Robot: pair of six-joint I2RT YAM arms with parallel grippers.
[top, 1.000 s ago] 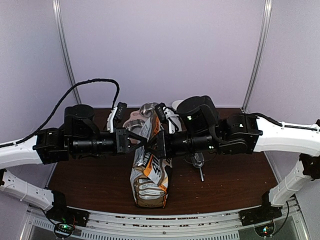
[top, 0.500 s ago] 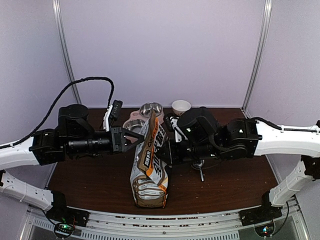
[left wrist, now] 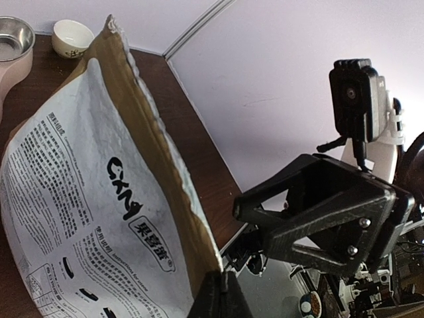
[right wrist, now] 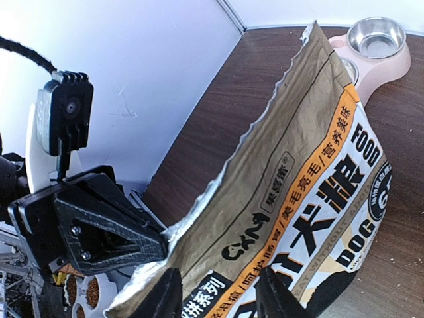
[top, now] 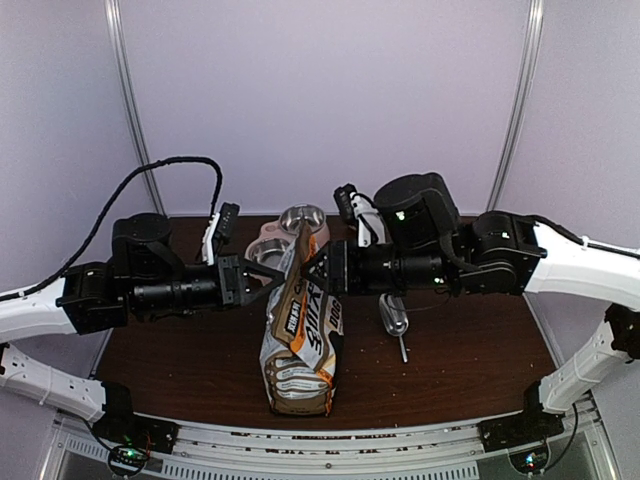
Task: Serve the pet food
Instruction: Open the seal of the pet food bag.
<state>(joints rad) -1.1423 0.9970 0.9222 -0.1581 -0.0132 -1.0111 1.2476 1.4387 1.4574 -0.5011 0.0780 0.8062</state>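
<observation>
Lavender walls close in a dark wooden table (top: 180, 370), and at its middle the pet food bag (top: 300, 340) stands upright with its torn top pulled up towards the back. My left gripper (top: 285, 282) is clamped tight on the left side of that torn top edge. In the left wrist view my fingers (left wrist: 222, 298) meet on the kraft-brown strip, with the white panel of black print spreading away to the left. My right gripper (top: 308, 268) sits just beside the same top edge from the other side, facing the left one, with its jaws parted. In the right wrist view its fingers (right wrist: 165, 295) stand apart with the bag's orange-and-white printed face between them, and I cannot tell whether either pad touches the paper. Silver lining shows along the ragged rim. The kibble itself is hidden inside the bag. Behind the bag lies the pink double-bowl feeder (top: 262, 238), its steel bowls facing up. A small white cup (left wrist: 71, 36) stands near it at the back wall. To the right of the bag, under my right arm, a metal scoop (top: 392, 318) lies flat on the wood.
</observation>
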